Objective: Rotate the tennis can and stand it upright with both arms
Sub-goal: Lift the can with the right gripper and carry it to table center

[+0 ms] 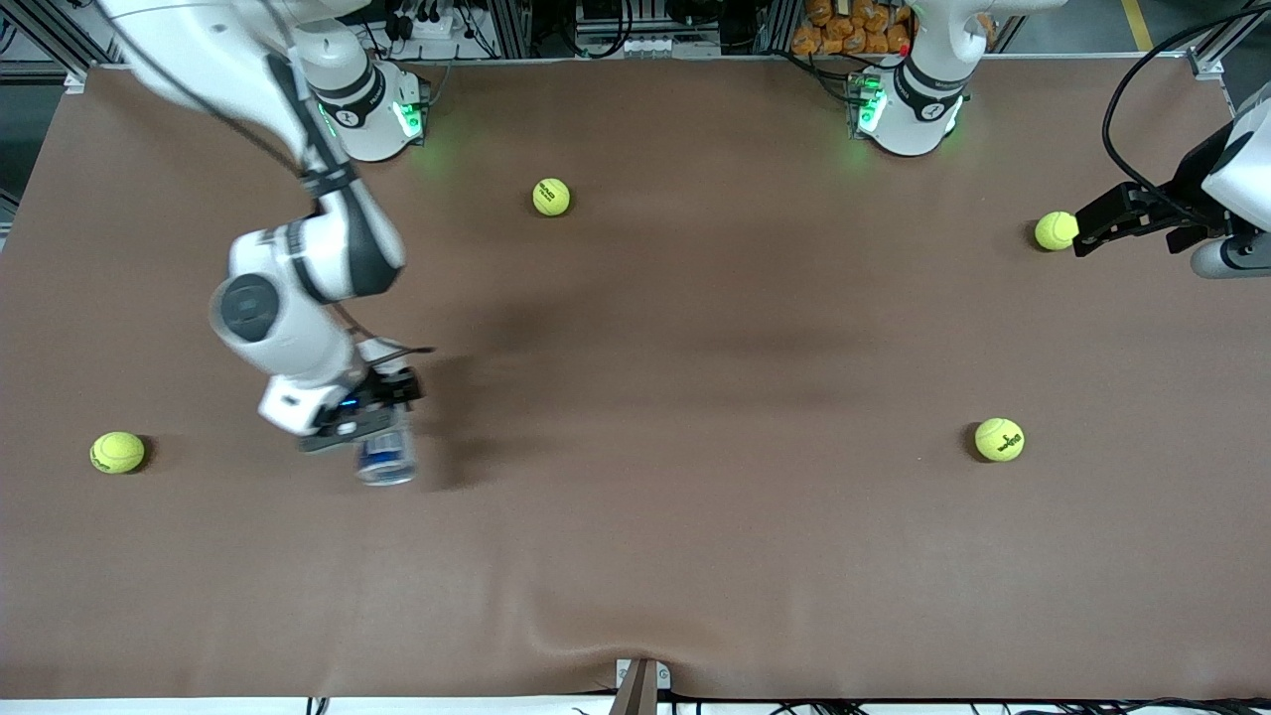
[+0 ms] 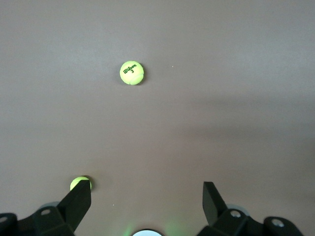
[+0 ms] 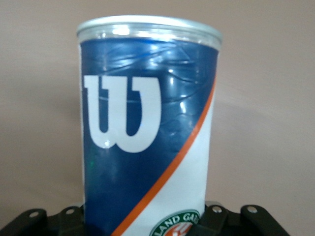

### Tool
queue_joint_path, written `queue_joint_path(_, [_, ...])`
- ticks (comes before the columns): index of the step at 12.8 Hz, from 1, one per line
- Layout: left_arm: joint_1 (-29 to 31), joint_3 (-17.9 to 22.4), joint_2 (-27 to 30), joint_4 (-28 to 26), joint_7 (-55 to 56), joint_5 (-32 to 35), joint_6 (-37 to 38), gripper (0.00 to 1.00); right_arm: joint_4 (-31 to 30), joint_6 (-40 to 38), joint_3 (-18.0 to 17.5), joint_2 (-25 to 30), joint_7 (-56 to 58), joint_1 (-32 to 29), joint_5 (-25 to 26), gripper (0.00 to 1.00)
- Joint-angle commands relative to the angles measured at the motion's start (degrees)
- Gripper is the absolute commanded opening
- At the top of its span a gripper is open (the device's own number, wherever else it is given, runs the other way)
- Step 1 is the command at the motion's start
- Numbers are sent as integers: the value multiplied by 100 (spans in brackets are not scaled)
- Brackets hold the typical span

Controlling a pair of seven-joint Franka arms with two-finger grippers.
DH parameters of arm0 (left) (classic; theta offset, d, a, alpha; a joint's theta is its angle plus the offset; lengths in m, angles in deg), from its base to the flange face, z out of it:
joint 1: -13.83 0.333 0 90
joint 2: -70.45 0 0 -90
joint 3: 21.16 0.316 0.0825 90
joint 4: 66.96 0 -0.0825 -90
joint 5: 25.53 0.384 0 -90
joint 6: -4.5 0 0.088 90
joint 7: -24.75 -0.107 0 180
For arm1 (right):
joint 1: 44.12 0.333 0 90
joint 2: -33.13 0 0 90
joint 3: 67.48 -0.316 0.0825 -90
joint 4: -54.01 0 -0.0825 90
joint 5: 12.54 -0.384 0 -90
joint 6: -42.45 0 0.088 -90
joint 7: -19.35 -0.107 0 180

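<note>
The tennis can (image 1: 387,455) has a navy and white label with a white "W" and a silver rim, and sits in my right gripper (image 1: 369,415) toward the right arm's end of the table. The gripper is shut on the can's lower part. In the right wrist view the can (image 3: 147,132) fills the picture, rim end away from the hand, with the brown table past it. My left gripper (image 1: 1092,223) waits at the left arm's end of the table, beside a tennis ball (image 1: 1056,230). In the left wrist view it (image 2: 146,191) is open with nothing between its fingers.
Three more yellow-green tennis balls lie on the brown table: one (image 1: 551,197) close to the robots' bases, one (image 1: 999,439) toward the left arm's end, one (image 1: 117,452) past the right gripper. The left wrist view shows two balls (image 2: 132,73) (image 2: 78,183).
</note>
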Motion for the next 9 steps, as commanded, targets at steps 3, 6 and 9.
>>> queue_joint_path(3, [37,-29,67,-7,23,-31,69,100,1057,-81,65,-607,404,1300,75,54])
queue_joint_path(6, [37,-29,67,-16,23,-31,69,100,1760,-72,73,-1135,842,1890,118,56])
queue_joint_path(9, [37,-29,49,-16,23,-31,69,100,2052,-63,73,-1426,1160,2443,652,60])
